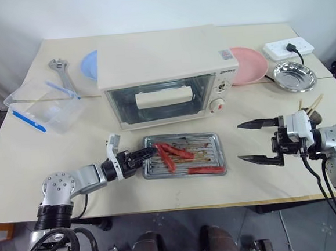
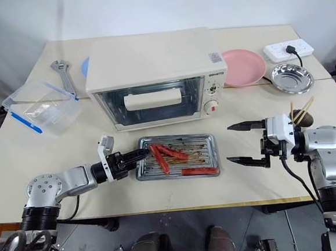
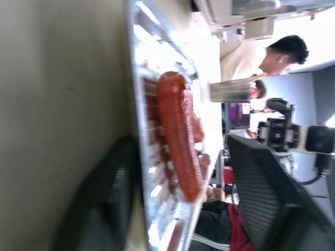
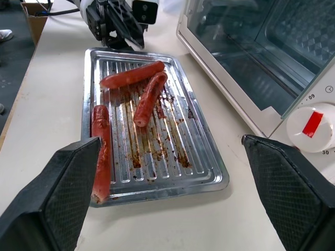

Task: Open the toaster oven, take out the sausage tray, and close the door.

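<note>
Sausage tray (image 1: 185, 155): nearest item, out of the oven, flat on the worktop (image 1: 21, 189) just in front of the oven; count one.
Sausages (image 4: 148, 98): three, long and red; two crossing at the tray's left end, one along its front edge.
Left gripper (image 1: 142, 156): at the tray's left rim, fingers straddling the rim edge with a gap between them, seemingly letting go; firm grip not evident.
Toaster oven (image 1: 164, 73): one, behind the tray, near the worktop's middle.
Door (image 1: 160, 100): appears shut, glass upright, bar handle across it.
Right gripper (image 1: 256, 142): hovers right of the tray, fingers wide apart, holding nothing.
Progress: judged nearly complete; tray removed, door looks closed; left arm's withdrawal remains.
Other items: clear lidded box (image 1: 44, 106) one; wrench (image 1: 62, 71) one; blue plate (image 1: 90, 64) one; pink plate (image 1: 249, 62) one; round steel dish (image 1: 294, 76) one; power strip (image 1: 287, 48) one.
</note>
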`<state>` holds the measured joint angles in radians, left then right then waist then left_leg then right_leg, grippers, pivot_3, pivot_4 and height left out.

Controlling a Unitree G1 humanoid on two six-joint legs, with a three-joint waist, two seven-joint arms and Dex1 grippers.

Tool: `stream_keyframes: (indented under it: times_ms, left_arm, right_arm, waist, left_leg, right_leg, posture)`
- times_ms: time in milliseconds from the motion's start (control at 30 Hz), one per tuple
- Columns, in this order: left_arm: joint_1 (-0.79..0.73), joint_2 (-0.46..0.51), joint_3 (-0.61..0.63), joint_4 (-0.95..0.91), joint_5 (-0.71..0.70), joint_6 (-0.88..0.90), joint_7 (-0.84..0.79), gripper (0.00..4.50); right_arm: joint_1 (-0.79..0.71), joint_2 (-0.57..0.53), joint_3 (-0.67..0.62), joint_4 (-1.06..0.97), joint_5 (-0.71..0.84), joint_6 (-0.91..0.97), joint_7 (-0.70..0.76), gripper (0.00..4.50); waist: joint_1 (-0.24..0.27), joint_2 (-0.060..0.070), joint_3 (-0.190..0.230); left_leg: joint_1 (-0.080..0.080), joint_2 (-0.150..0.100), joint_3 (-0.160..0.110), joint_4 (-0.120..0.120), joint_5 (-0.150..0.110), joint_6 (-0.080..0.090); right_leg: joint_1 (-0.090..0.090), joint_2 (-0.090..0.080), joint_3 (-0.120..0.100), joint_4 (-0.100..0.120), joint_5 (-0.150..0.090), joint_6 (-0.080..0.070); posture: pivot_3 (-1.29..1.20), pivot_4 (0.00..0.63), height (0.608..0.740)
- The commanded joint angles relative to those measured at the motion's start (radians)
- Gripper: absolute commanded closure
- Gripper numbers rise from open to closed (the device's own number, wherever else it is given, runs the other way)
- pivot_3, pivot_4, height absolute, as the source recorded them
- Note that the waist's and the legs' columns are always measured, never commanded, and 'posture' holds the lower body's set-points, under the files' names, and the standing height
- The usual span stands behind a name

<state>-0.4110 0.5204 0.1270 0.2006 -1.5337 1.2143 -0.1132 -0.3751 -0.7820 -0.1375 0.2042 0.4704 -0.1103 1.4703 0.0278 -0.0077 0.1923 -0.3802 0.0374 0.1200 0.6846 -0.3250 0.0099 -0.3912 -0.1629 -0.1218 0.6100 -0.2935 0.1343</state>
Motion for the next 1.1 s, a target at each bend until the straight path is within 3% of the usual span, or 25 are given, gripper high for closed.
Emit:
stream_keyframes:
  times_ms: [33,100,267,367,500,567,700,933,1100]
  left_arm:
    - [0.023,0.001,0.023,0.007,0.069,0.014,0.026,0.43]
    - [0.036,0.021,0.042,-0.014,0.078,0.03,0.02,0.06]
    - [0.075,0.119,0.091,-0.089,0.114,0.062,-0.055,0.06]
    - [0.106,0.225,0.101,-0.152,0.175,0.05,-0.202,0.06]
    - [0.171,0.398,0.054,-0.258,0.406,-0.153,-0.539,0.06]
    - [0.21,0.409,0.062,-0.266,0.563,-0.413,-0.709,0.06]
    - [0.277,0.422,0.056,-0.201,0.845,-0.82,-0.88,0.06]
    - [0.318,0.419,0.066,-0.018,0.985,-1.084,-1.13,0.06]
    - [0.315,0.411,0.087,0.045,1.013,-1.124,-1.162,0.06]
  right_arm:
    - [-0.025,-0.021,-0.029,0.005,0.002,-0.02,-0.001,0.0]
    - [-0.035,-0.021,-0.025,0.016,-0.002,-0.023,0.005,0.0]
    - [-0.062,-0.025,-0.005,0.053,-0.012,-0.027,0.042,0.0]
    - [-0.086,-0.021,0.018,0.099,-0.03,-0.049,0.08,0.0]
    - [-0.14,-0.002,0.053,0.172,-0.053,-0.079,0.12,0.0]
    - [-0.169,0.004,0.071,0.211,-0.066,-0.102,0.132,0.0]
    - [-0.206,0.011,0.106,0.272,-0.086,-0.142,0.144,0.0]
    - [-0.192,0.03,0.129,0.34,-0.11,-0.192,0.136,0.0]
    - [-0.168,0.034,0.117,0.358,-0.119,-0.204,0.098,0.0]
  waist:
    - [-0.001,0.0,0.0]
    - [-0.006,0.0,0.0]
    - [-0.028,0.0,0.0]
    - [-0.044,0.0,0.0]
    - [-0.056,0.0,0.0]
    - [-0.056,0.001,0.001]
    - [-0.055,0.001,0.001]
    - [-0.056,0.001,0.001]
    - [-0.057,0.001,0.001]
  left_leg:
    - [0.001,0.0,0.0,0.0,0.0,0.0]
    - [0.006,0.0,-0.002,-0.001,0.0,0.0]
    - [0.01,0.002,-0.002,-0.004,0.0,-0.002]
    - [0.009,0.004,0.001,-0.006,0.0,-0.003]
    - [0.008,0.007,0.003,-0.006,-0.001,-0.004]
    - [0.006,0.008,0.004,-0.006,-0.002,-0.006]
    - [0.004,0.012,0.008,-0.006,-0.004,-0.009]
    - [-0.001,0.014,0.022,-0.005,-0.006,-0.009]
    - [-0.002,0.015,0.024,-0.002,-0.006,-0.008]
  right_leg:
    - [0.001,0.0,0.001,0.0,0.0,0.0]
    - [0.004,0.0,0.003,0.0,0.0,0.0]
    - [0.004,0.001,0.004,0.001,0.0,0.0]
    - [-0.001,0.003,0.006,0.002,0.0,0.0]
    - [-0.003,0.006,0.007,0.002,-0.001,-0.002]
    - [-0.004,0.008,0.007,0.001,-0.001,-0.003]
    - [-0.007,0.011,0.007,0.0,-0.003,-0.005]
    - [-0.02,0.011,0.008,0.004,-0.003,-0.005]
    - [-0.022,0.011,0.009,0.008,-0.003,-0.005]
  posture:
    - [0.0,0.15,0.74]
    - [0.0,0.15,0.74]
    - [0.0,0.15,0.74]
    - [0.0,0.15,0.74]
    - [0.0,0.15,0.74]
    - [0.0,0.15,0.74]
    - [0.0,0.15,0.74]
    - [0.0,0.15,0.74]
    - [0.0,0.15,0.74]
